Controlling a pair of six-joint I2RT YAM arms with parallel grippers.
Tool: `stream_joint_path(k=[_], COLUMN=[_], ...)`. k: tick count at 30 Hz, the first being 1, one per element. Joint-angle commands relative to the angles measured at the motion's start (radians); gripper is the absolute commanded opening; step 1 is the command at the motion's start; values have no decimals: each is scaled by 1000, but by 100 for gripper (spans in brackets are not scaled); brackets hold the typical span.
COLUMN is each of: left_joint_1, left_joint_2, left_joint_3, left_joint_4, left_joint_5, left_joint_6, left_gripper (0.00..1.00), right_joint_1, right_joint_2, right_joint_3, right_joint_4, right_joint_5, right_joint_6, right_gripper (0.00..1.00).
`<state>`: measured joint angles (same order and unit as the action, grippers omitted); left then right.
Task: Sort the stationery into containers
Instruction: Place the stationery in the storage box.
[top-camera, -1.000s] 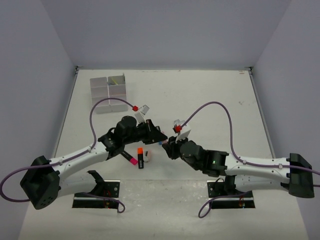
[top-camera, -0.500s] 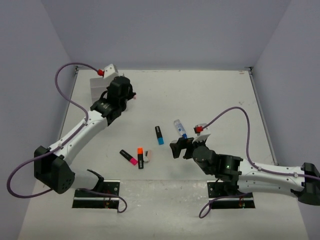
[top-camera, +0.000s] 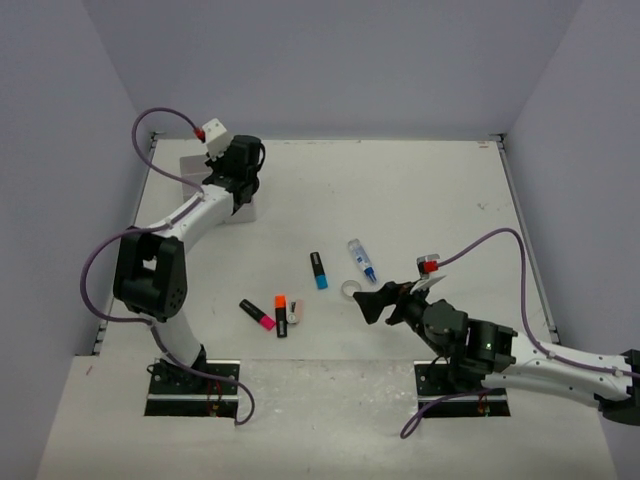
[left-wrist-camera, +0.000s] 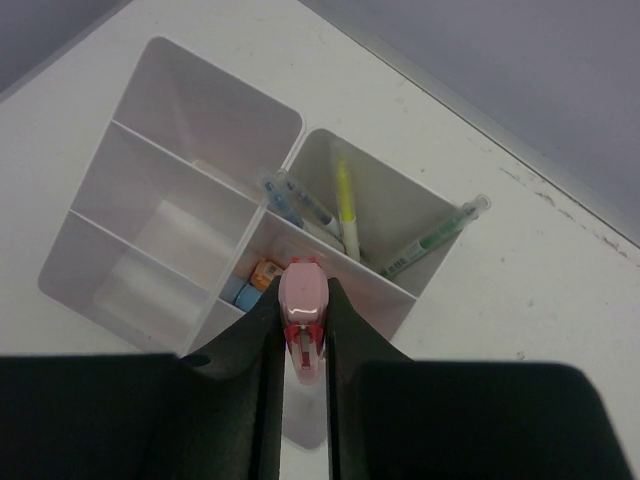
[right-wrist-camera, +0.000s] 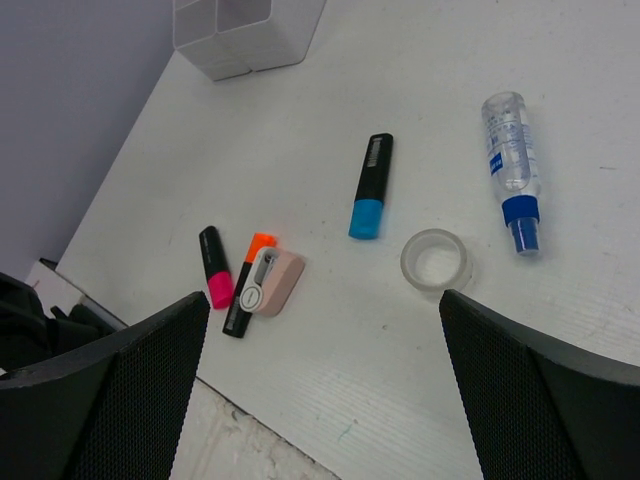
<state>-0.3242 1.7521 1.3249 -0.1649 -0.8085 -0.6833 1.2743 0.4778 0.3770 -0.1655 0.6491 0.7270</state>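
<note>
- A pale pink item (left-wrist-camera: 302, 290), apparently a small stiff plastic piece with a red part below, was seen clamped between the fingers of the left end effector (left-wrist-camera: 304, 312).
- It was held above the divided tray (left-wrist-camera: 215, 95), over the wall between two compartments in the lower middle of the left wrist view.
- Thin pens (left-wrist-camera: 345, 205) were leaned in the tray's upper right compartment; small orange and blue pieces were seen in a compartment just left of the pink item.
- The pink item was judged light and smooth, so a release close above a compartment would be advised.
- The right end effector (right-wrist-camera: 320, 370) was spread wide with nothing in it, above the bench (right-wrist-camera: 330, 100).
- Below it were laid a blue-ended highlighter (right-wrist-camera: 371, 186), a clear tape ring (right-wrist-camera: 435, 262), a blue-capped bottle (right-wrist-camera: 512, 170), a pink-ended highlighter (right-wrist-camera: 214, 266), an orange-ended highlighter (right-wrist-camera: 247, 285) and a pale dispenser (right-wrist-camera: 272, 282) touching the last.
- The highlighters were judged rigid and light, best taken across the mid-barrel; the tape ring looked slippery, and a pinch on its wall would be suggested.
</note>
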Motion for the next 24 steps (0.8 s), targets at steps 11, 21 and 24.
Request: stream_joint_path(k=[11,21,24], left_joint_1=[37,30,15], left_joint_2=[108,-131,-242], left_joint_3=[27,-41,-58], left_joint_4=[147,96,45], left_joint_5=[-61,89,146], left_joint_6=[-7,-73,-84], left_gripper=[47,70,86], right_joint_1=[-2,-196,-221], right_joint_2=[50,330,456], right_joint_3=[6,119,246], right_joint_4=[-3,-5,-66], right_joint_5=[-9,-214,-245], right_joint_6=[4,-20,-25], right_gripper=[99,99,99])
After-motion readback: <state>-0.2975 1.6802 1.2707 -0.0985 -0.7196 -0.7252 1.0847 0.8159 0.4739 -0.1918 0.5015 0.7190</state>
